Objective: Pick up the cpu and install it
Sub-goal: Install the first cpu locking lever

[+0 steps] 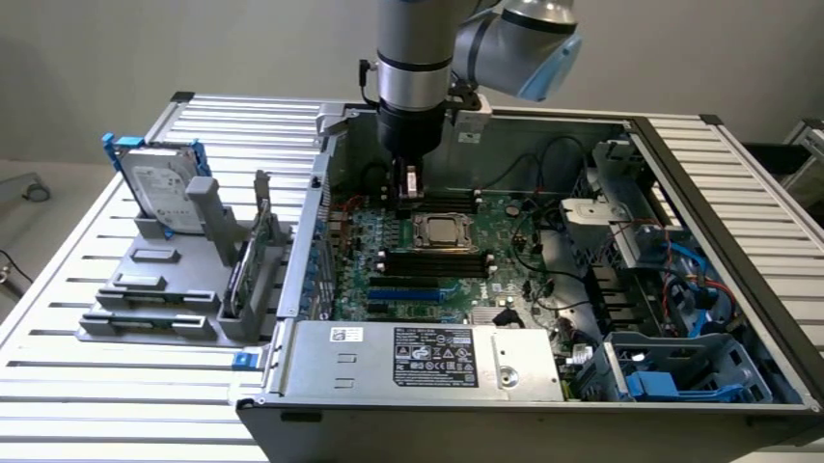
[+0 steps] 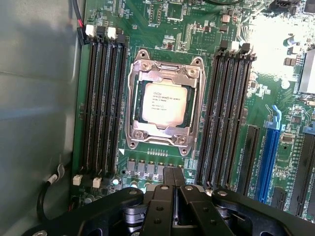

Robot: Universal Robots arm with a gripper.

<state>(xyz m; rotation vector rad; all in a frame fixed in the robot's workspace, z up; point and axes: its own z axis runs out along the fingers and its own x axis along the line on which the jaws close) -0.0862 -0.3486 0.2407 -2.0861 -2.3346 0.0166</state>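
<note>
In the exterior view the hand [image 1: 408, 189] hung inside the open computer case [image 1: 721, 280], above the far edge of the motherboard [image 1: 425, 280], and the cpu [image 1: 439, 230] lay in its socket near the middle of the board, apart from the hand. In the wrist view the hand [image 2: 173, 179] was shut with its fingers pressed together on nothing, while the cpu [image 2: 165, 103] sat inside the metal socket frame [image 2: 138, 132] between the two banks of memory slots [image 2: 101, 103]. I judged that a careless descent there could strike the frame or slots, and the chip could sit crooked on its pins.
</note>
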